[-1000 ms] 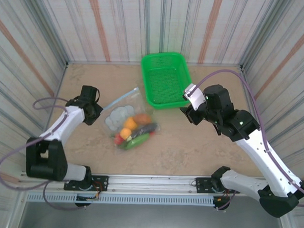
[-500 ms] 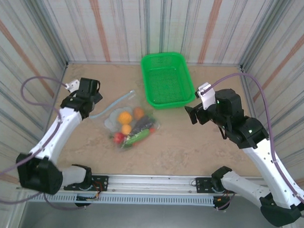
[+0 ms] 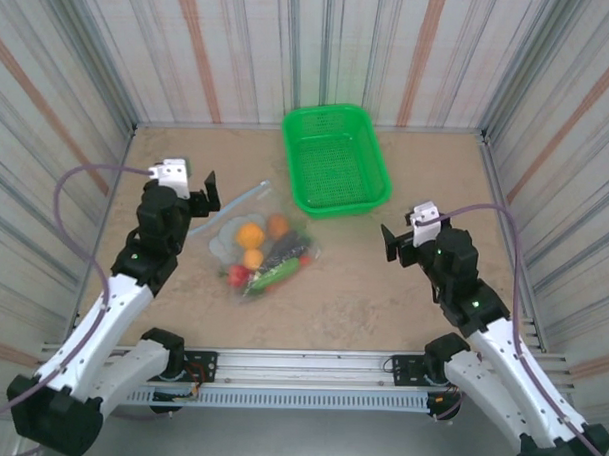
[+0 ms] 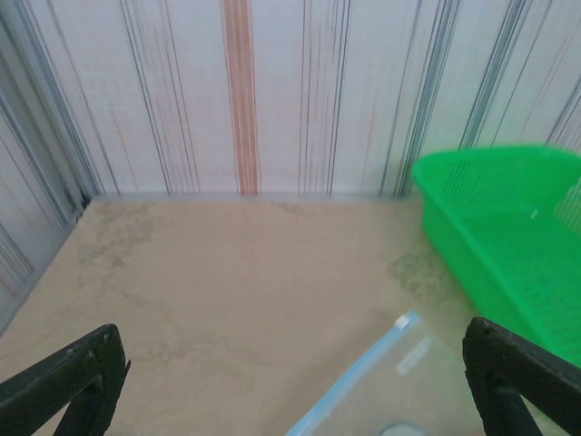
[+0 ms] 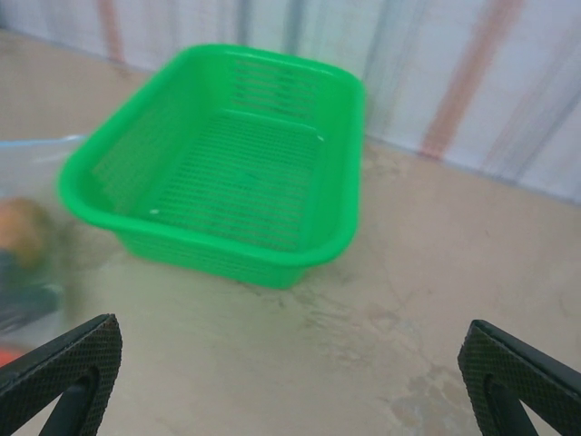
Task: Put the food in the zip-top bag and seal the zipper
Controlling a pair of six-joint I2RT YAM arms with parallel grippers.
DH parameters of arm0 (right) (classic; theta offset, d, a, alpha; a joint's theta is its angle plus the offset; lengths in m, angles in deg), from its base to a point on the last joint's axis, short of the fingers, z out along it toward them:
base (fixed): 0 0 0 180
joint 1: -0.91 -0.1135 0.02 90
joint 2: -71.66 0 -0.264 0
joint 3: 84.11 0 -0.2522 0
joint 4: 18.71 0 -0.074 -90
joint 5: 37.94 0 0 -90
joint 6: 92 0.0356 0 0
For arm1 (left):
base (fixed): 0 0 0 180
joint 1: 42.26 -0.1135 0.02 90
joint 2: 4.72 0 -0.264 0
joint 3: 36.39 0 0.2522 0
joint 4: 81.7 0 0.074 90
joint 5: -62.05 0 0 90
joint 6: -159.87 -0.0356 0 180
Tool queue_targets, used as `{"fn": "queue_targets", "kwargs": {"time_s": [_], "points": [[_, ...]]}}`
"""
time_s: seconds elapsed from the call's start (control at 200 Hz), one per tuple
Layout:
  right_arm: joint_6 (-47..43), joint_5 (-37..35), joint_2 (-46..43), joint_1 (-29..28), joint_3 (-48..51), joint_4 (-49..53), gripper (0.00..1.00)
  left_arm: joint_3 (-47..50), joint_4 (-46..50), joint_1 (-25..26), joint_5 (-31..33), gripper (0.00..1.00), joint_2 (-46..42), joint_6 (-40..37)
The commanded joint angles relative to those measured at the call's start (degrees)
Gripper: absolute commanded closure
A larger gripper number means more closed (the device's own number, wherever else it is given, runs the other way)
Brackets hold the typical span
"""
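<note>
Bag (image 3: 227, 241), clear, flat on surface (image 3: 372, 290) between both arms, near basket (image 3: 288, 152); food (image 3: 266, 255) inside; zipper (image 3: 235, 200) along far-left edge, seal not verifiable. Left jaws and right jaws spread, empty. Advised: pinch zipper at one end, press along whole length, other jaws pinning bag.

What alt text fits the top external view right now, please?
The zip-top bag holding the food lies on the table, left of centre, its pale blue zipper along the far-left edge. The left hand and right hand flank it, both open, touching nothing. A green basket stands empty at the back.
</note>
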Motion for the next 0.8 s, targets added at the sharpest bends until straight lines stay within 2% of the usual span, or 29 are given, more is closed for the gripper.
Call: {"fn": "queue_targets", "kwargs": {"time_s": [0.0, 0.14, 0.19, 0.255, 0.316, 0.386, 0.486, 0.541, 0.566, 0.691, 0.796], "points": [[5.66, -0.24, 6.96, 6.01, 3.01, -14.0, 0.01, 4.19, -9.51, -3.97, -8.5, 0.01, 5.47, -4.27], [8.14, -0.5, 16.91, 12.43, 4.88, -19.67, 0.01, 10.45, -17.23, -8.49, -9.25, 0.01, 10.11, -5.32], [9.13, -0.03, 20.91, 14.57, 5.26, -20.43, 0.01, 10.83, -16.92, -9.04, -6.53, 0.01, 11.65, -6.03], [9.55, 1.52, 24.64, 17.58, 6.02, -21.94, 0.01, 11.16, -16.54, -9.88, -6.58, 0.01, 13.73, -7.72], [10.01, 1.22, 27.49, 19.9, 6.89, -24.1, 0.01, 12.06, -17.35, -11.3, -6.87, 0.01, 15.36, -6.38], [11.42, 2.78, 30.19, 22.15, 7.99, -27.6, 0.01, 14.48, -22.58, -13.12, -7.74, 0.01, 17.45, -4.36], [13.95, 3.48, 34.22, 23.6, 9.53, -35.69, 0.01, 18.97, -34.87, -14.55, -7.49, 0.01, 21.26, -3.74], [13.29, 5.01, 36.02, 24.14, 9.88, -40.38, 0.01, 18.06, -32.67, -14.7, -9.49, 0.01, 21.01, -4.91], [13.26, 5.48, 36.39, 24.27, 10.42, -42.58, 0.01, 18.59, -34.9, -14.78, -10.49, 0.01, 21.59, -6.19], [11.36, 7.39, 41.47, 24.6, 14.39, -57.14, 0.01, 22.67, -46.38, -15.92, -11.05, 0.01, 25.5, -5.83], [10.64, 9.54, 49.41, 24.83, 17.87, -71.08, 0.01, 24.02, -57.22, -16.5, -10.86, 0.01, 32.77, -5.95]]}}
